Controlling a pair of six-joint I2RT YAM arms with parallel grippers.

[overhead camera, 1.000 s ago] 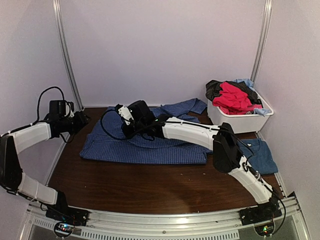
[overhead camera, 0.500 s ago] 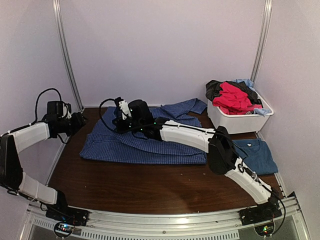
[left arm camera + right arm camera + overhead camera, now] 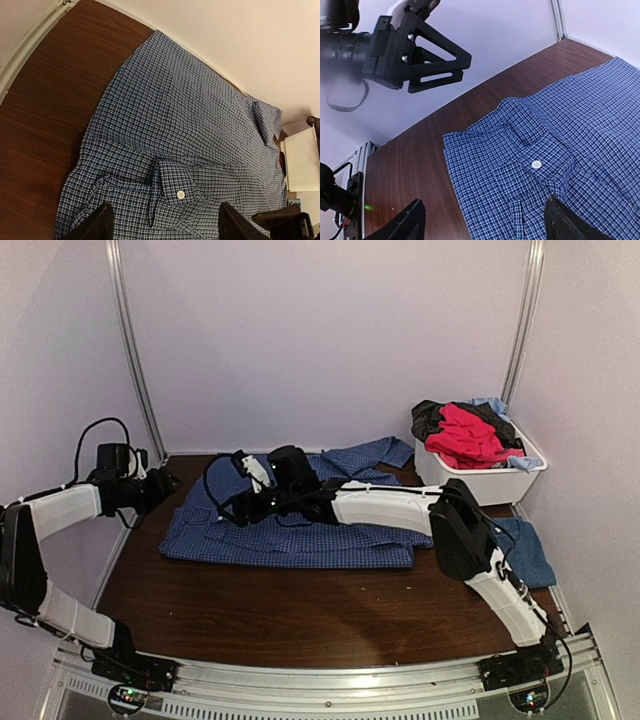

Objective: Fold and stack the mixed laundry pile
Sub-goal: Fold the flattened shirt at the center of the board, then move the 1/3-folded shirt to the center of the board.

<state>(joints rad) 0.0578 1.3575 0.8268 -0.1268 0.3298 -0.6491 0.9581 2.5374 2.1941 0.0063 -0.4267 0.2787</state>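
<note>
Brown wood makes up the table top [image 3: 280, 615]. At its left side the left gripper [image 3: 160, 483] hangs just off the edge of the blue-and-white small-check button shirt [image 3: 300, 538]. Its jaws stand wide with nothing between them, a little wider than a second ago. Its wrist view looks down on a buttoned cuff [image 3: 172, 187] lying turned in over the shirt's body. Next along, over the left part of the shirt, the right gripper [image 3: 230, 510] shows the real change. A second ago it was pinched shut well above the cloth; now its fingers are spread wide and empty above the cuff, so the sleeve has been let go and rests flat on the shirt. I judge that the sleeve fold is laid down and both arms are free for the next fold. The shirt itself lies spread across the middle of the table, not yet brought down to a small packet. Further right, beside the right arm, a plain dark-blue T-shirt [image 3: 525, 552] lies flat near the table's right edge, seemingly folded. Behind it the white plastic bin [image 3: 480, 483] holds the rest of the pile: a red garment [image 3: 465, 435], a black garment [image 3: 430, 418] and a light-blue garment [image 3: 490, 403], all waiting their turn.
</note>
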